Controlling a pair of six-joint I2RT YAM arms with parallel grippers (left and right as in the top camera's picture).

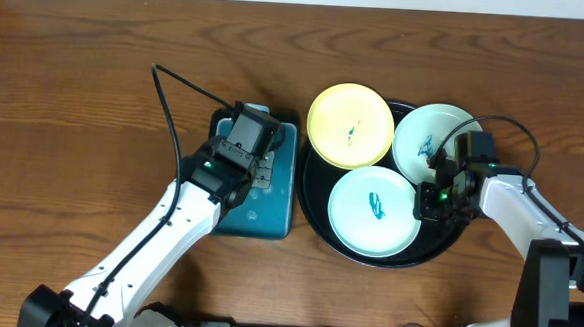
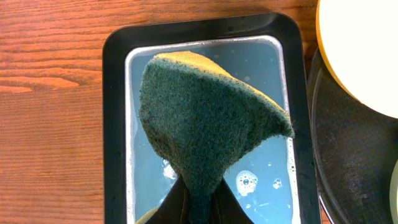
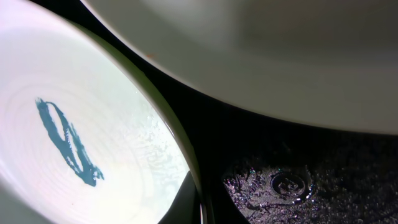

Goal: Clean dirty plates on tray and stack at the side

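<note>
The yellow plate [image 1: 350, 125] and two mint-white plates [image 1: 372, 211] [image 1: 431, 143], all blue-smeared, sit on the black tray [image 1: 310, 200].

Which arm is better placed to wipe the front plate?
Left. The left gripper holds the sponge over the soapy small tray. The right gripper sits at the front plate's rim without one.

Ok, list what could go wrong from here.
1. The sponge, pinched in the left gripper over the soapy teal tray, may drip on the table while crossing.
2. The right gripper sits low between the front plate and the rear plate; a move could knock them together.
3. The yellow plate overhangs the rim of the black tray; wiping pressure might tip it.
</note>
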